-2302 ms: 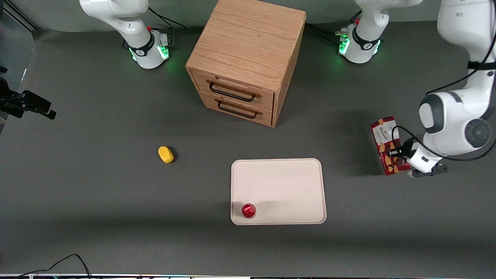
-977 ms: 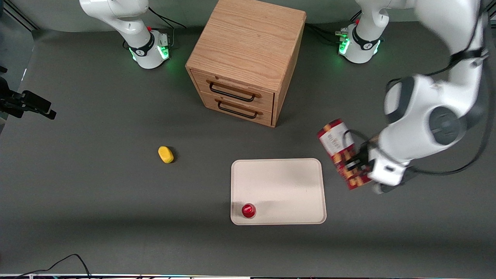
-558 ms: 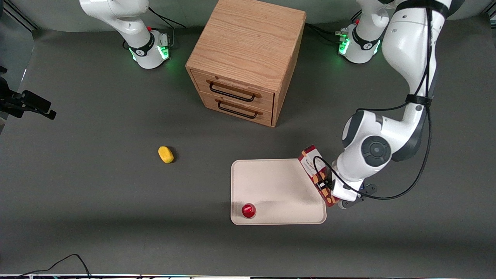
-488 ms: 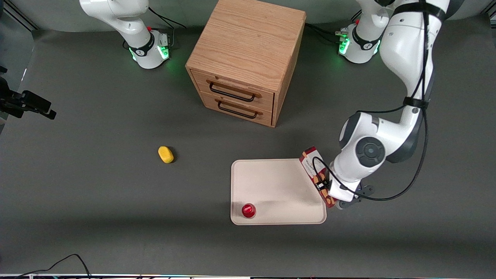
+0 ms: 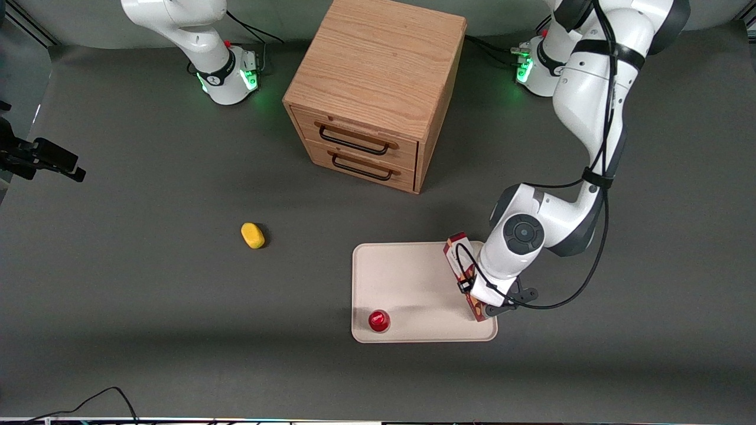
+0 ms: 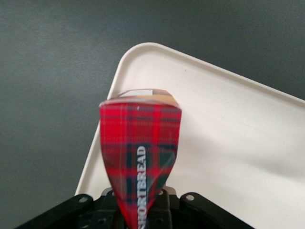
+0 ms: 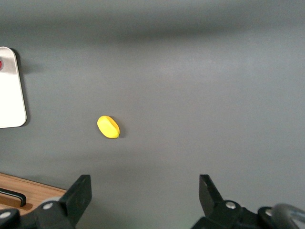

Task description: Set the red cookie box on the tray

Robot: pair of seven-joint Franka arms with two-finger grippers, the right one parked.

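While clamped on the red cookie box (image 5: pixel 460 265), the gripper (image 5: pixel 479 297) has swung in from the right of the frame and now hangs over the tray (image 5: pixel 413 277) at its working-arm edge. That means release looks close. Lower left on the tray sits a red capsule (image 5: pixel 378 320), well apart; the yellow lump (image 5: pixel 253 235) and cabinet (image 5: pixel 374 88) pose no obstacle.

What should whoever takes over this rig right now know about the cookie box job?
Gripper: shut on the red cookie box, over the tray's edge toward the working arm's end.
Box: held with one end up, over the tray; whether it touches cannot be told.
Tray: also holds a small red capsule at a near corner, apart from the box.
Done: box picked up and brought to the tray.
Left: set down, release, retreat.
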